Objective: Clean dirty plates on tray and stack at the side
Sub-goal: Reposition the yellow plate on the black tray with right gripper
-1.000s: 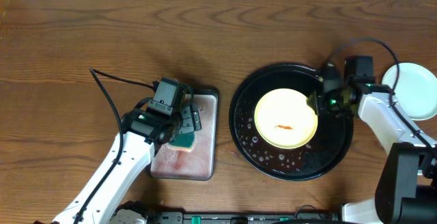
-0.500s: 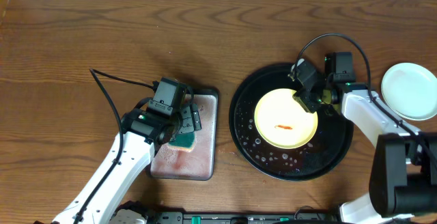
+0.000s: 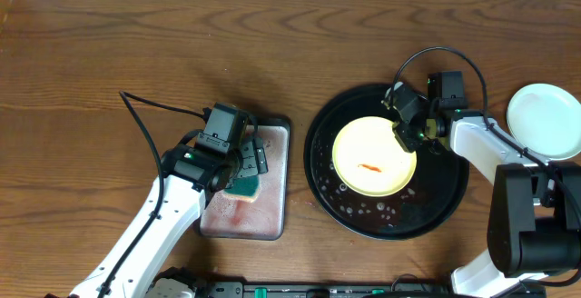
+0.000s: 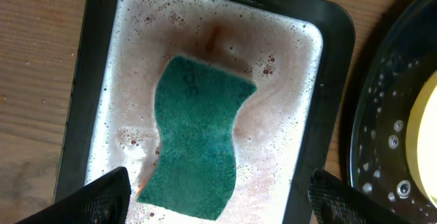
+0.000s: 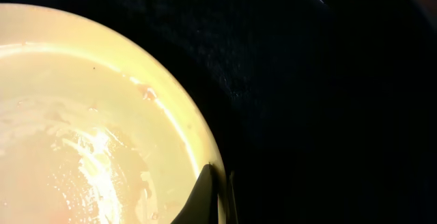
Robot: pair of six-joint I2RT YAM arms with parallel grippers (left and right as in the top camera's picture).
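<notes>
The yellow plate [image 3: 374, 156], smear uncleaned, lay on the black tray [image 3: 445, 198], its rim at the right gripper [image 3: 406, 127]; that gripper was shut. The left gripper [image 4: 218, 190] stood wide around the sponge [image 4: 198, 135]. A white plate [image 3: 545, 121] lay off-tray, outboard of the right fingers.

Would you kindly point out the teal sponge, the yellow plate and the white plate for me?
teal sponge [image 4: 198, 138]: left wrist view, middle of its top face.
yellow plate [image 3: 373, 153]: overhead view, centre, just above the red smear.
white plate [image 3: 546, 121]: overhead view, centre of its well.
</notes>
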